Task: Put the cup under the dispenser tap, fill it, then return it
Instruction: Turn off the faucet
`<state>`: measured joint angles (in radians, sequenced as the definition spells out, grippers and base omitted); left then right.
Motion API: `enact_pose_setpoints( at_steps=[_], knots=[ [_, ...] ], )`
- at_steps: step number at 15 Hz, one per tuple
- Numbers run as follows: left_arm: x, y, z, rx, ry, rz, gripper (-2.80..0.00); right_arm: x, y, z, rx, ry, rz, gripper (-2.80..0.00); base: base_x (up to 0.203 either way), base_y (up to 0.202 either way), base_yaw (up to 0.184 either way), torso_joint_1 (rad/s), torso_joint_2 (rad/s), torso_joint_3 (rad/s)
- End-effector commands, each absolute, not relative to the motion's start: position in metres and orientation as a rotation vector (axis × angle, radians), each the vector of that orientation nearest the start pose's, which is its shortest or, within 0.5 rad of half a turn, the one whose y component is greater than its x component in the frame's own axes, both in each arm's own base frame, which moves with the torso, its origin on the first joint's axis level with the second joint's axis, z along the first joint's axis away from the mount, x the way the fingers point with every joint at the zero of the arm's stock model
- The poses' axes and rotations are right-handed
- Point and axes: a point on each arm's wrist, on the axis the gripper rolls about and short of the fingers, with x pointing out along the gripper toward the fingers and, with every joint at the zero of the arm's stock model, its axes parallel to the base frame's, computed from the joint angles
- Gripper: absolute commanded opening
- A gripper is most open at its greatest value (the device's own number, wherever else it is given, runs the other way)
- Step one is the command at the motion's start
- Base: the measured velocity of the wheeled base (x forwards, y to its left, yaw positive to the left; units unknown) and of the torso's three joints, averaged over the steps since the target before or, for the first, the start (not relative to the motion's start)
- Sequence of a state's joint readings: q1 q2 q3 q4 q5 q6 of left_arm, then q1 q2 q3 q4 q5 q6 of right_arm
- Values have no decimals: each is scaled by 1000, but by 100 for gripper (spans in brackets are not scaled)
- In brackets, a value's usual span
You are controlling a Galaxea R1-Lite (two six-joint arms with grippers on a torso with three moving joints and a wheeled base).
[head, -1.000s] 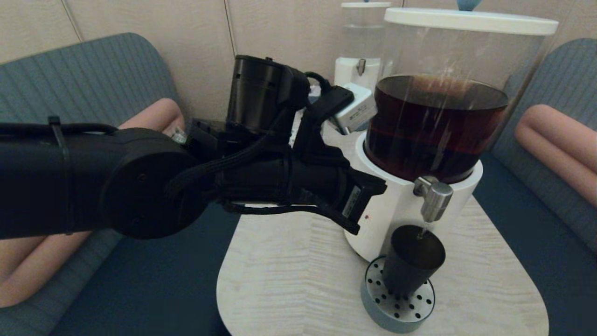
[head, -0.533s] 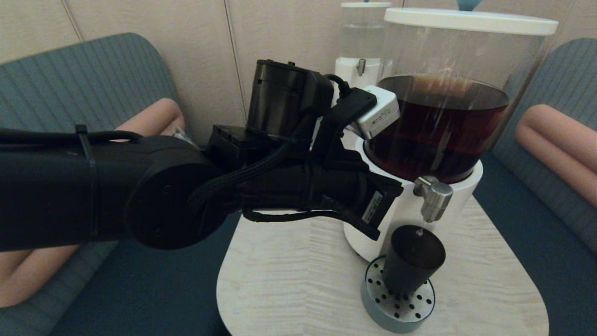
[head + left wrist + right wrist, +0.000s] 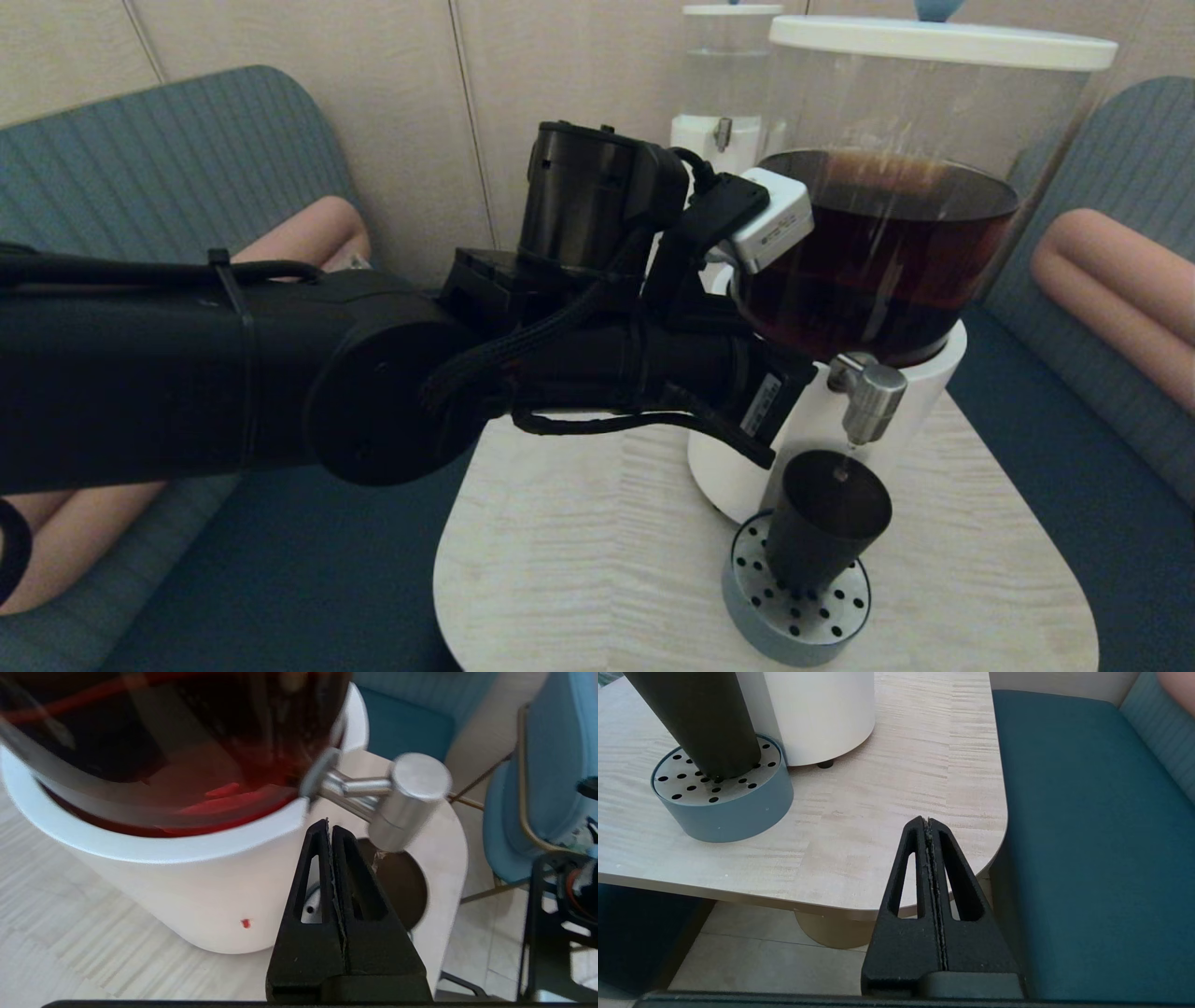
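Cup [image 3: 826, 532]: seen upright on the perforated drip stand [image 3: 794, 611] at lower right of the head view; set directly below the tap [image 3: 868, 397]
Left end effector [image 3: 331, 828]: fingers pressed together, nothing pinched; tip just beside the tap, which lies up and to the right of it in the wrist frame
Tap axis: short barrel judged upright
Nearer arm: left, judged; tap top to be pressed next
Right end effector [image 3: 927, 826]: pressed together, parked off the counter [image 3: 896, 788] edge
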<state>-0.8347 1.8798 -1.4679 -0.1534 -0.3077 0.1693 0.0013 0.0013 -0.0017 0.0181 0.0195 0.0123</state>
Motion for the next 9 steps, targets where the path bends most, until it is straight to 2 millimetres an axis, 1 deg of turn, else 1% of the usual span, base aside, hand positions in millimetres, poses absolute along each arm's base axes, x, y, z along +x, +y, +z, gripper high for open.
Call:
enact_pose_setpoints(
  at_steps=[1, 9],
  knots=[
    [253, -290, 257, 223, 169, -1153, -280, -23, 0, 74, 12, 19, 21, -280, 0, 0, 0, 0, 0, 0],
    [260, -297, 252, 218, 157, -1152, -280, -23, 0, 74, 12, 19, 21, -280, 0, 0, 0, 0, 0, 0]
  ],
)
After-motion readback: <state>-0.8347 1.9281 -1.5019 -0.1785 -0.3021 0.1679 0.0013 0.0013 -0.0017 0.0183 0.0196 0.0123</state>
